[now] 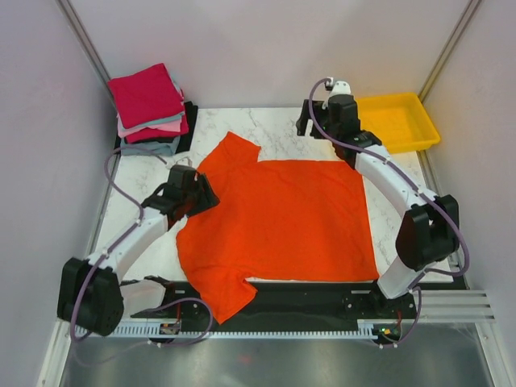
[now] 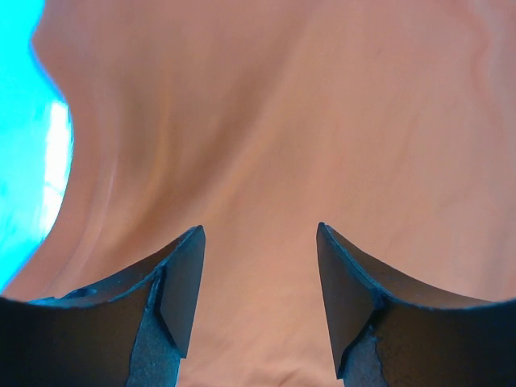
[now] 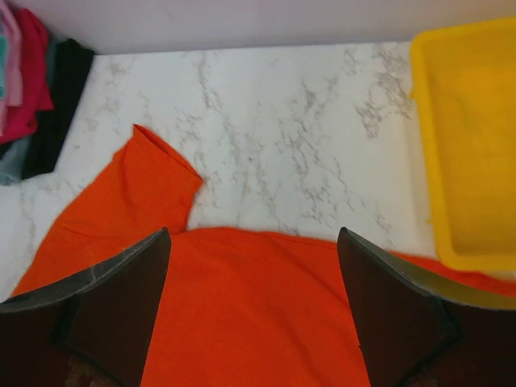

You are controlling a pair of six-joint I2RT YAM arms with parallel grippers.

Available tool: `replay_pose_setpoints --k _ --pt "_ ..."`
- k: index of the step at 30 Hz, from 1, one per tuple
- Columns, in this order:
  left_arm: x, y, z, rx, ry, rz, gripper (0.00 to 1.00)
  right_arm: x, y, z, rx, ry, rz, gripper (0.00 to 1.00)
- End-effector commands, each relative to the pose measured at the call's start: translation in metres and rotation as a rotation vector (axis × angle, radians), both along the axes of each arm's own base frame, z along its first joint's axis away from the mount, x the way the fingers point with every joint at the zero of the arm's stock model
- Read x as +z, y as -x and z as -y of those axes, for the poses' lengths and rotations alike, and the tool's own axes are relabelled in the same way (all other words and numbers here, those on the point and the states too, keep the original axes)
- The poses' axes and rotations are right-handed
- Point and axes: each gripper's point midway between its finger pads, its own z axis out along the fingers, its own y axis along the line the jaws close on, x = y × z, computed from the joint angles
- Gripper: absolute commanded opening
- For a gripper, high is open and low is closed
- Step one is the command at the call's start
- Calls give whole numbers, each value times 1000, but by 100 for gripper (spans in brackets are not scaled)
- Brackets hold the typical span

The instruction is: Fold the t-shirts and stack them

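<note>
Orange-red tee (image 1: 282,222) beneath left gripper (image 2: 258,235) (jaws apart)

No text, label, brand, number or sign can be read in any of the three views

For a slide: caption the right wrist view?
Open fingers over orange-red t-shirt on marble table, yellow tray nearby.
</note>
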Motion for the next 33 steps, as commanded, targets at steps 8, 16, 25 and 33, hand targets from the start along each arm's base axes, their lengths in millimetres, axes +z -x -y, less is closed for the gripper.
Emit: replay_pose_setpoints --k 8,16,25,33 --pt "-20 -124 10 16 -53 9 65 -178 34 78 -181 267 -476 92" --pt "-64 -181 2 38 -71 -86 64 -236 5 78 -195 266 -599 90" --pt "-87 -234 -23 77 -56 -148 66 -275 -29 63 -175 241 -642 91" --pt "-42 -271 -20 34 -20 -69 69 -230 -82 40 -110 194 -536 91"
